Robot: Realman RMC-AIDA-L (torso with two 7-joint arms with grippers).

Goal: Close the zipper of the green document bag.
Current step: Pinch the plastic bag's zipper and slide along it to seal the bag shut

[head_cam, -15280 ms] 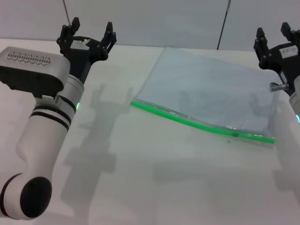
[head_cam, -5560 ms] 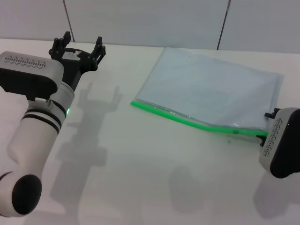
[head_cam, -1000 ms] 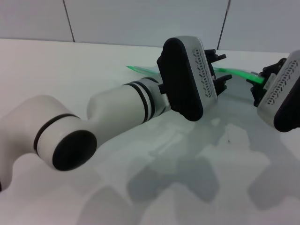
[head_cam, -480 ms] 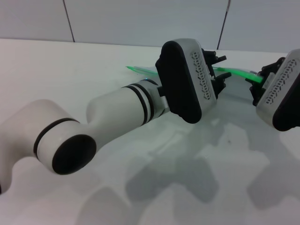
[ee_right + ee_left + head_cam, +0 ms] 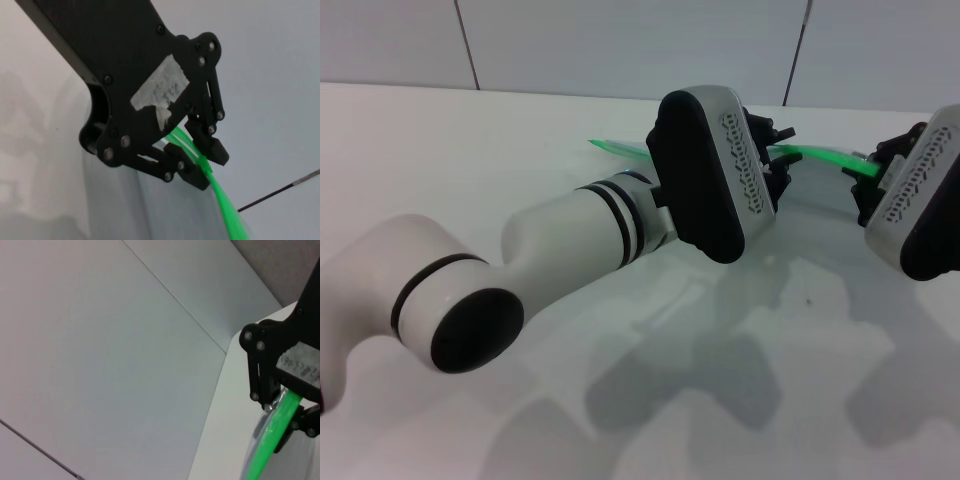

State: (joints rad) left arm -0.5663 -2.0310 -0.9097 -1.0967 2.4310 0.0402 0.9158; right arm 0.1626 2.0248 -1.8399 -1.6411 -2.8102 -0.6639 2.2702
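I see both grippers clamped on the zipper (image 5: 820, 155). The left gripper (image 5: 202, 152) pinches mid-strip. The right gripper (image 5: 292, 395) grips its end above the counter (image 5: 470, 150).

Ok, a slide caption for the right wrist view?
Right gripper clamped on the green zipper strip, lifting the document bag's edge.

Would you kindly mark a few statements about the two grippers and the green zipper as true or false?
1. The right gripper is shut on the zipper. True.
2. The left gripper is parked far from the green document bag. False: it is at the zipper strip.
3. The zipper lies flat on the table. False: its held end is lifted.
4. The left wrist view shows a gripper clamping the zipper. True.
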